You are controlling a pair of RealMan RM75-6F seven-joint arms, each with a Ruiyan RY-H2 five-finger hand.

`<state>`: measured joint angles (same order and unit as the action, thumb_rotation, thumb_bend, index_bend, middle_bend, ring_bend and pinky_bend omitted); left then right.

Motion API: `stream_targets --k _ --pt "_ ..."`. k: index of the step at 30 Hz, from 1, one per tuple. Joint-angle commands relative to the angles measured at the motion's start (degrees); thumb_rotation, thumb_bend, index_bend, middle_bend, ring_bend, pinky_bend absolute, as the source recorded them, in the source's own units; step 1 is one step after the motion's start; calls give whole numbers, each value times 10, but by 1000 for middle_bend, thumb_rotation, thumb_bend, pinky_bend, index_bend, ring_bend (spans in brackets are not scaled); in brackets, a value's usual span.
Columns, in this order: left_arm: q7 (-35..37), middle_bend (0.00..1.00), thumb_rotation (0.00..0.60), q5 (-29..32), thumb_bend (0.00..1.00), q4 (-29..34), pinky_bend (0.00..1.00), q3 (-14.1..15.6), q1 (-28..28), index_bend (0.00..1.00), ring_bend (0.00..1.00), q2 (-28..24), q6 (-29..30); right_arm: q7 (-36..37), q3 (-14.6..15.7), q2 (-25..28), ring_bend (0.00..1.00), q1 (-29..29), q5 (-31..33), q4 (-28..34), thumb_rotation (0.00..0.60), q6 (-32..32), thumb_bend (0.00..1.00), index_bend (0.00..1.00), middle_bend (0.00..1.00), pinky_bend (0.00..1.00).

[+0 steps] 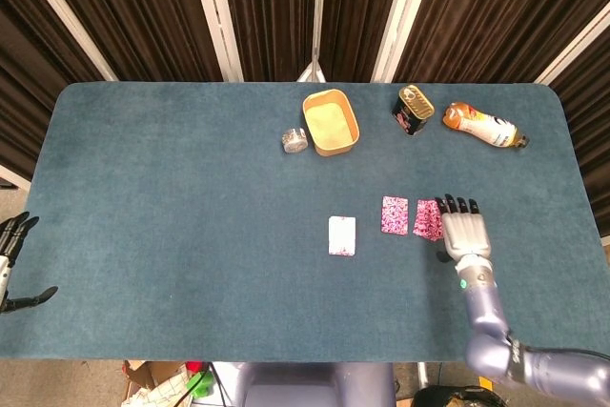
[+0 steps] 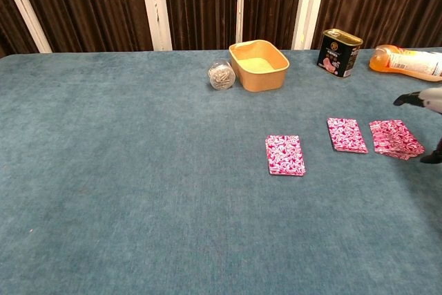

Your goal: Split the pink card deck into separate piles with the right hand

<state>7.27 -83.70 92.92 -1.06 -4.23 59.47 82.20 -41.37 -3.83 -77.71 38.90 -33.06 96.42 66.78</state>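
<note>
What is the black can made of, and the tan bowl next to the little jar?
The black can looks like metal: its gold top rim shines. The tan bowl looks like matte plastic or paper pulp; its dull, even surface leaves that open. The little jar seems clear glass or plastic.

Three pink card piles lie in a row on the table: the left pile, the middle pile and the right pile. At the far side stand one tan tub, one small glass jar to its left, one tin can to its right, and one orange bottle lying far right.
</note>
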Motion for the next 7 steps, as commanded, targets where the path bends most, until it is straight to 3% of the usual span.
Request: stream_targets --k 1,3,7 --pt "0 0 600 -3 0 -4 0 -2 5 0 0 5 10 36 72 64 0 -70 -179 58 600 107 254 0 0 0" --pt "-3 0 600 -9 0 -8 0 -2 7 0 0 9 20 57 111 79 0 -113 -275 49 600 174 254 0 0 0" --pt "-15 0 600 -25 0 -20 0 -1 13 0 0 20 42 128 153 105 0 -180 -383 36 600 255 254 0 0 0"
